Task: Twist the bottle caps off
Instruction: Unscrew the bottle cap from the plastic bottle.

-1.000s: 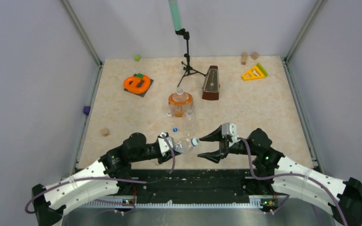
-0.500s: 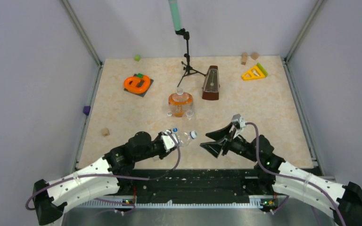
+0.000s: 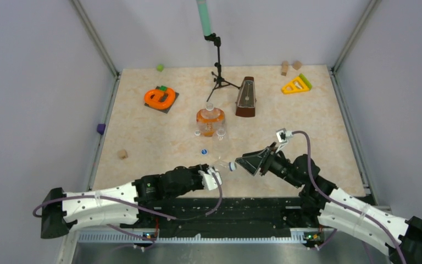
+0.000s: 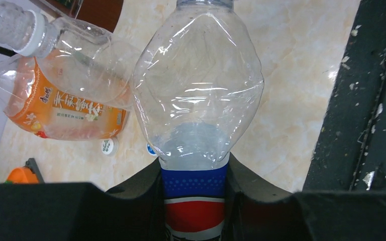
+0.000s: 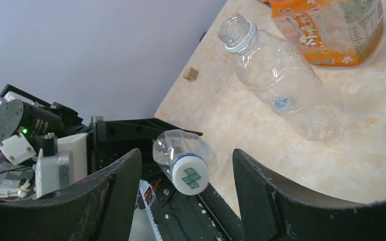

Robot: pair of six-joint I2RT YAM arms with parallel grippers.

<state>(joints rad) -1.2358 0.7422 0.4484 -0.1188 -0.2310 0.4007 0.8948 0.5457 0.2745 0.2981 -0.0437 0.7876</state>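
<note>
- White cap (image 5: 189,176), marked with a green pattern on top, sits screwed on the neck of the blue-label bottle (image 4: 196,100).
- That bottle is held off the table (image 3: 318,132) near its 6 o'clock edge. It lies roughly level, with the cap pointing toward 3 o'clock in the top view.
- The left gripper (image 4: 194,181) is clamped on the bottle's labelled lower body, one finger pressed on each side.
- The right gripper (image 5: 187,158) comes in from the bottle's 3 o'clock. Its fingers are spread wide with the cap just short of their tips, and a clear gap shows on either side of the cap.
- A blue cap (image 3: 204,152) lies loose on the table at about 11 o'clock from the held bottle.
- The small white cap (image 4: 109,145) lies on the table just beside the blue one, close to the foot of the orange bottle.
- The clear bottle (image 5: 281,85) stands uncapped with its threaded neck bare, just beside the orange bottle (image 3: 210,121). Both are at 12 o'clock from the held bottle.
- Whether the orange bottle carries a cap cannot be told.
- A brown metronome (image 3: 246,98) stands at about 1 o'clock from the orange bottle.
- A wooden block (image 3: 122,154) rests well apart toward 9 o'clock.
</note>
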